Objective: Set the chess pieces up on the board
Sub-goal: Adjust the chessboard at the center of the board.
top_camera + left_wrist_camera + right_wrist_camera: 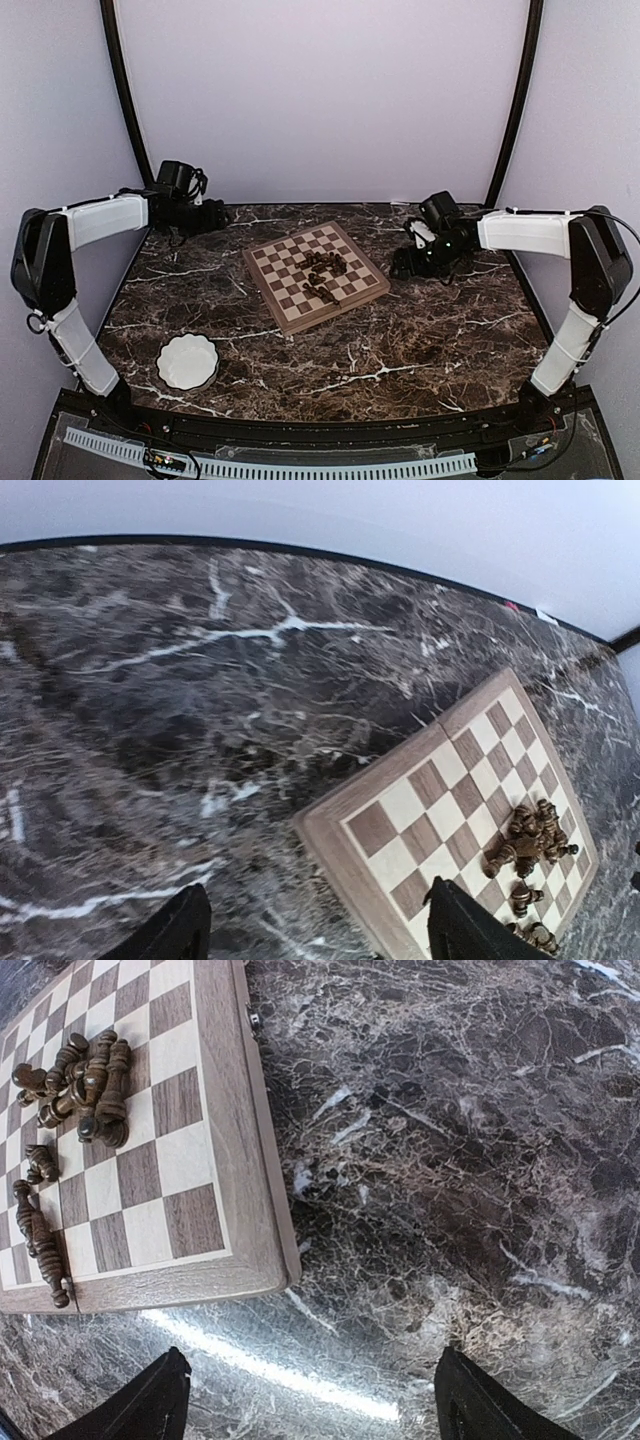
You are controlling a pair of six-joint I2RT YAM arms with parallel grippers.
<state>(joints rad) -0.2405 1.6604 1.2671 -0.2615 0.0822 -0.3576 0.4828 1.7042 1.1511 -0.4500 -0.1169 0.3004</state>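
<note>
The wooden chessboard (315,276) lies turned at an angle in the middle of the marble table. Several small dark chess pieces (322,270) lie toppled in a heap on it, most in a cluster and a few nearer the front edge. The left wrist view shows the board (400,825) and the heap (535,838). The right wrist view shows the board (232,1140) and pieces (85,1085). My left gripper (315,930) is open and empty, left of the board's far corner. My right gripper (310,1405) is open and empty over bare marble right of the board.
A white scalloped bowl (187,361) stands at the front left of the table. Black frame posts rise at both back corners. The table's dark front rail runs along the near edge.
</note>
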